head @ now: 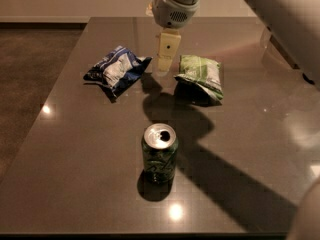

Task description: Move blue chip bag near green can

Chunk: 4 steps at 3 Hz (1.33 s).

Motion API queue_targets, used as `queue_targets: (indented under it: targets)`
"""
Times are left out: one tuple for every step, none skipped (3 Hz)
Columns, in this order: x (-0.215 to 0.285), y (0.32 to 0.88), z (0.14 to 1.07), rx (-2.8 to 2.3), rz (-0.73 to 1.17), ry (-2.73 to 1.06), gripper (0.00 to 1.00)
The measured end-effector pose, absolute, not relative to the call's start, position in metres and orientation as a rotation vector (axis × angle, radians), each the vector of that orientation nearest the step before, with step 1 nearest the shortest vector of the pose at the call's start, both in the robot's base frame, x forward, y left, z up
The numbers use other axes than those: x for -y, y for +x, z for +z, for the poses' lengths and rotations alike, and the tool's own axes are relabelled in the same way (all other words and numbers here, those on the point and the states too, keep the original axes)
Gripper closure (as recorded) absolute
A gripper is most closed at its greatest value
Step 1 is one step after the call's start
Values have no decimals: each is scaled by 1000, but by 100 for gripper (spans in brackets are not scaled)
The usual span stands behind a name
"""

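Note:
The blue chip bag [116, 70] lies flat on the dark table [75, 149], left of centre toward the back. The green can [159, 153] stands upright nearer the front, well apart from the bag. My gripper [167, 54] hangs from the arm above the table, between the blue bag and a light green snack bag, just right of the blue bag's right end. It holds nothing.
A light green and white snack bag [200, 75] lies right of the gripper. The arm's shadow falls across the table's middle toward the right front. The table's left edge drops to a brown floor [30, 69].

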<state>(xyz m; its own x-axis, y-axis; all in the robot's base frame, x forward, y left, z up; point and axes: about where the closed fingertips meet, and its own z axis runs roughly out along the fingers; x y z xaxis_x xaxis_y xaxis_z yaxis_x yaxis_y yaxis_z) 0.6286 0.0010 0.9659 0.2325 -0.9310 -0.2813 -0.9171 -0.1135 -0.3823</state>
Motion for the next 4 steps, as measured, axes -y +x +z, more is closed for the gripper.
queue_targets:
  targets:
    - [-36,643,945,-1638,-19,-2115,0]
    - [-67,655,926,-1602,1,-2188,0]
    - [-95,665,908,-1573,10,-2270,0]
    - [-113,673,893,-1563,33,-2329,0]
